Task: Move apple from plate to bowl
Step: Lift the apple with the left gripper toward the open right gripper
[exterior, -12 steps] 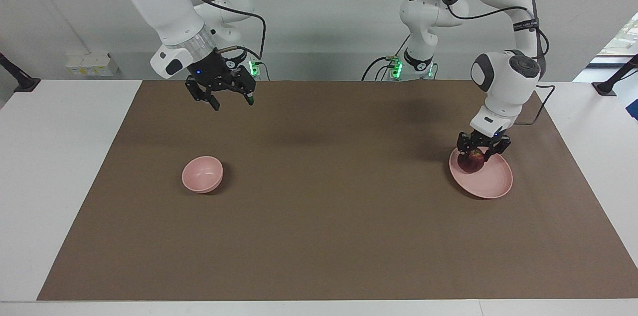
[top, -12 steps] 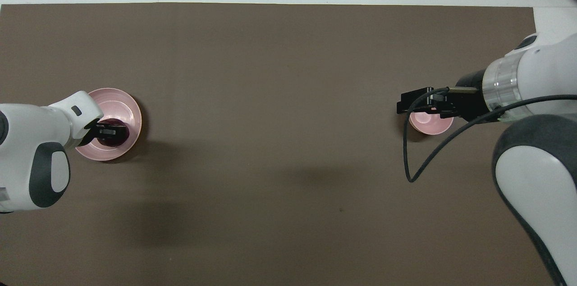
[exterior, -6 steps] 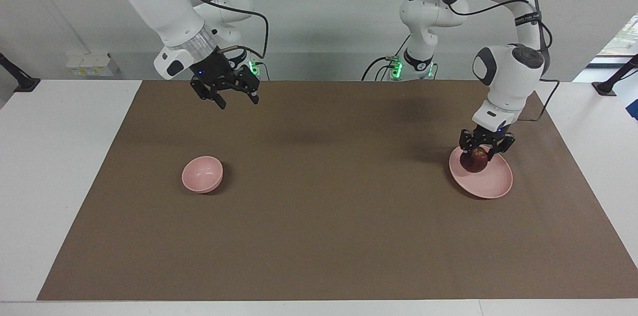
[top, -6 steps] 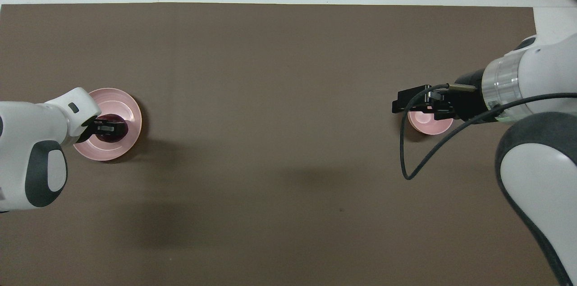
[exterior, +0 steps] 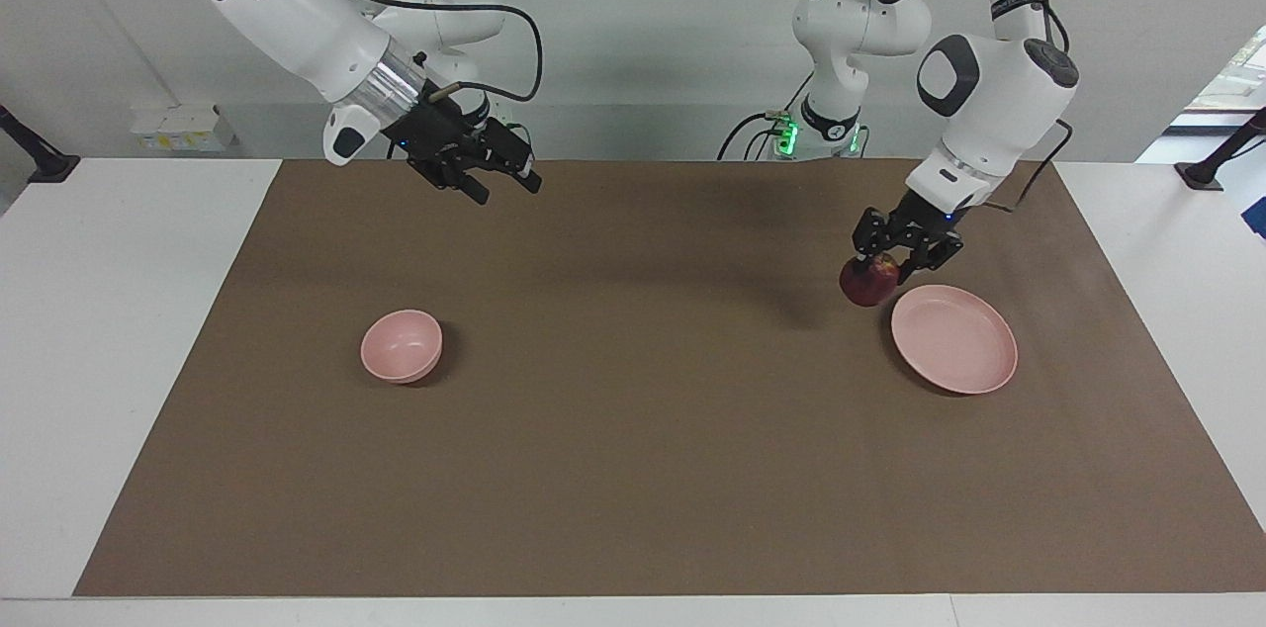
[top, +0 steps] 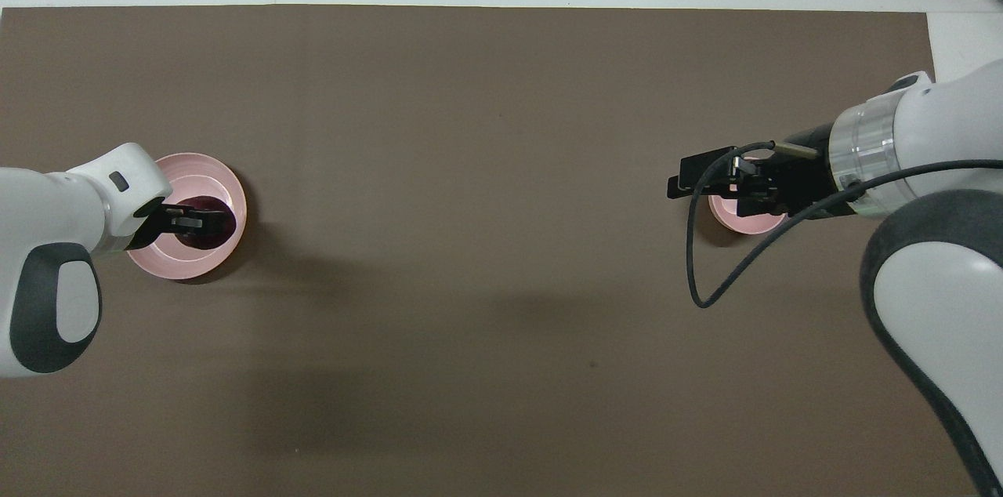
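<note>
My left gripper is shut on the dark red apple and holds it in the air over the pink plate's rim, on the side toward the table's middle. From overhead the apple shows under the left gripper, above the plate. The small pink bowl sits at the right arm's end of the brown mat. My right gripper hangs open and empty, high up. Seen from overhead, the right gripper covers part of the bowl.
A brown mat covers most of the white table. Between the bowl and the plate lies a wide stretch of bare mat. A black cable loops down from the right arm's wrist.
My left gripper has lifted the apple off the plate and carried it up and toward the table's middle. The right gripper has tilted and drifted slightly toward the middle.
</note>
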`<state>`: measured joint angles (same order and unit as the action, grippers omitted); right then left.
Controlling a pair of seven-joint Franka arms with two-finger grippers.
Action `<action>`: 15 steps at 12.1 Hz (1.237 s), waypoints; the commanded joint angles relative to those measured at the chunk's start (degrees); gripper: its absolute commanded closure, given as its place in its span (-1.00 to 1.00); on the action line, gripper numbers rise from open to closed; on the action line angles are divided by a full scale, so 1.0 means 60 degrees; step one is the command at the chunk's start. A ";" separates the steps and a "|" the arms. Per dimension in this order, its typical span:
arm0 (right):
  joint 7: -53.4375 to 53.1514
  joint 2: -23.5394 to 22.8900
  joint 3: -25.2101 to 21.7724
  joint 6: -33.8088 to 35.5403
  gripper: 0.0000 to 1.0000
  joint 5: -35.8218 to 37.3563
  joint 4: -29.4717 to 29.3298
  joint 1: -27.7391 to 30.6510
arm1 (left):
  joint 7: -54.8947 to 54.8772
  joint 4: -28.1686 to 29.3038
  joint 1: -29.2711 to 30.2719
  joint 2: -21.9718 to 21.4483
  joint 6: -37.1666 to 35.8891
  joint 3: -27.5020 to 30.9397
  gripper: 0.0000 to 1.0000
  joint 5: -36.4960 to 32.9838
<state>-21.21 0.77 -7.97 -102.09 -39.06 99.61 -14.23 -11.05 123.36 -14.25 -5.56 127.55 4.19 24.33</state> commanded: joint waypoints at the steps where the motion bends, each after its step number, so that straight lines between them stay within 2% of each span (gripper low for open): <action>1: -0.1467 0.0165 -0.0005 0.0590 -1.00 -0.1293 0.0170 0.0130 | 0.0637 -0.0476 -0.0612 -0.0011 -0.0123 -0.0067 1.00 0.1302; 2: -0.2373 0.0238 -0.0020 0.1000 -1.00 -0.1878 0.0156 0.0260 | 0.0989 -0.0636 -0.0628 -0.0010 -0.0020 -0.0358 1.00 0.1785; 4: -0.3987 0.0340 -0.0034 0.1631 -1.00 -0.1929 0.0170 0.0306 | 0.1124 -0.0667 -0.0643 -0.0010 0.0621 -0.0944 1.00 0.3203; 7: -0.6110 0.0240 0.0038 0.0846 -1.00 -0.1840 0.0258 -0.0249 | 0.1416 -0.0624 -0.0643 0.0004 0.2335 -0.2188 1.00 0.4555; 9: -0.6701 -0.0184 0.0097 0.0814 -1.00 -0.2131 0.0258 -0.0310 | 0.1447 -0.0623 -0.0643 -0.0025 0.2894 -0.3010 1.00 0.4966; 11: -0.7069 -0.0435 0.0097 0.0726 -1.00 -0.2396 0.0288 -0.0573 | 0.1432 -0.0551 -0.0628 -0.0156 0.3158 -0.3741 1.00 0.6193; 13: -0.7070 -0.0581 0.0083 0.0638 -1.00 -0.2470 0.0258 -0.0471 | 0.1461 -0.0550 -0.0643 -0.0157 0.4093 -0.4328 1.00 0.6593; 15: -0.7011 -0.0860 0.0083 0.0187 -1.00 -0.2616 0.0215 -0.0485 | 0.1461 -0.0550 -0.0643 -0.0230 0.4361 -0.4740 1.00 0.7004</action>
<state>-62.54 -3.60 -7.75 -98.59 -52.84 100.82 -17.56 -2.65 119.71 -17.77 -5.57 152.02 -23.10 64.31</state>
